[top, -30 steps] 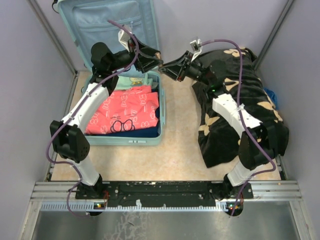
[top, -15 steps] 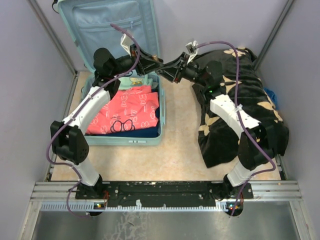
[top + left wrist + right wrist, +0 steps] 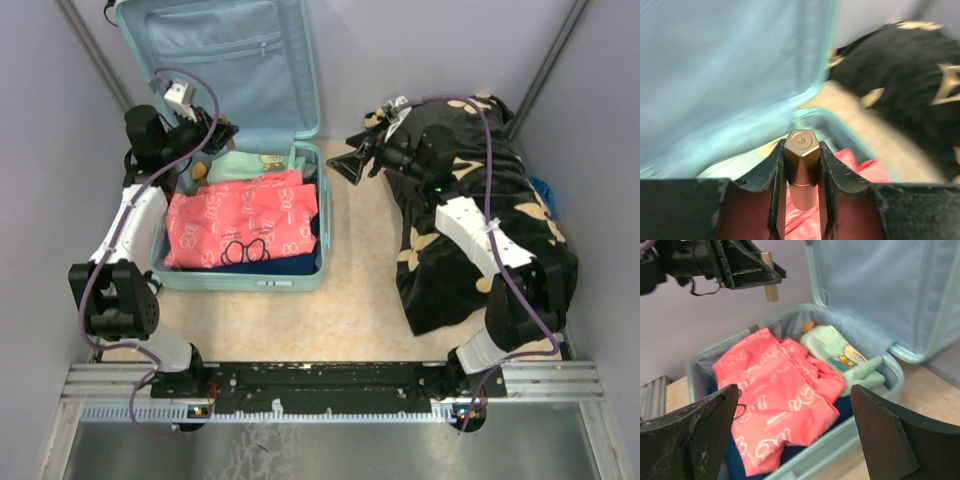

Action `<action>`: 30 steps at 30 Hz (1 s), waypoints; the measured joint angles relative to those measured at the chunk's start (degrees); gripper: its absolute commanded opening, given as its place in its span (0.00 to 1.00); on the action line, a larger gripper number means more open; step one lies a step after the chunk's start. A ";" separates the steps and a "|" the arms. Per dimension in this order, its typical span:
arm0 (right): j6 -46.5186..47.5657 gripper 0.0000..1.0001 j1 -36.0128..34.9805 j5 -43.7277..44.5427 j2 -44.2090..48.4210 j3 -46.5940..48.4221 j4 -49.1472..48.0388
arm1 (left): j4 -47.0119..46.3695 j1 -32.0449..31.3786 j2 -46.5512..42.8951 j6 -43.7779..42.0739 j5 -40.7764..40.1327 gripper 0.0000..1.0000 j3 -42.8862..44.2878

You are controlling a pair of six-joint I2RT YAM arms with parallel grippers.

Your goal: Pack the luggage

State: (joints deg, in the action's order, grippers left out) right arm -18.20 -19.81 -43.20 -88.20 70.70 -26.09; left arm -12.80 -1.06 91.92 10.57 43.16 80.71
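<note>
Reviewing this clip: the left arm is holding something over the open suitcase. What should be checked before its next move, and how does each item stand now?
1. Left gripper firmly closed on the gold tube: ok, both fingers press its sides.
2. Tube above the luggage, not outside the rim: ok, it hangs over the far left corner.
3. Lid upright and out of the way: ok.
4. Right gripper open, empty and outside the luggage: ok, beside its right rim.
5. Free spot directly under the tube: cannot tell, the pink garment and mint garment fill much of the base.
</note>
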 measured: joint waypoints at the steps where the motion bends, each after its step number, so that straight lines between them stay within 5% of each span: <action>1: 1.33 0.95 0.44 0.39 0.33 -0.28 1.22 | 3.37 0.96 -0.17 -3.93 -3.61 0.03 -0.09; 8: 9.18 0.97 1.60 3.28 1.36 -0.94 9.53 | 17.14 1.62 3.87 -19.39 -26.53 0.06 0.15; 16: 15.08 0.97 1.62 6.75 1.36 -0.96 16.33 | 23.21 3.06 14.99 -24.94 -39.30 0.13 4.00; 20: 16.41 0.94 1.62 9.62 1.33 -0.96 18.75 | 25.40 3.48 18.95 -25.81 -41.99 0.30 8.28; 26: 16.65 0.87 1.33 12.55 -0.85 -0.94 19.37 | 29.33 4.20 20.41 -25.92 -41.59 0.76 11.63; 30: 16.63 0.82 0.15 14.75 -5.55 0.24 20.65 | 31.74 4.81 20.39 -26.05 -38.93 0.85 14.25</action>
State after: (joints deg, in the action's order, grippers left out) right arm -1.56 -19.66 -28.45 -93.76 70.94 -5.43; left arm 18.94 3.75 112.31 -15.49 4.23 94.96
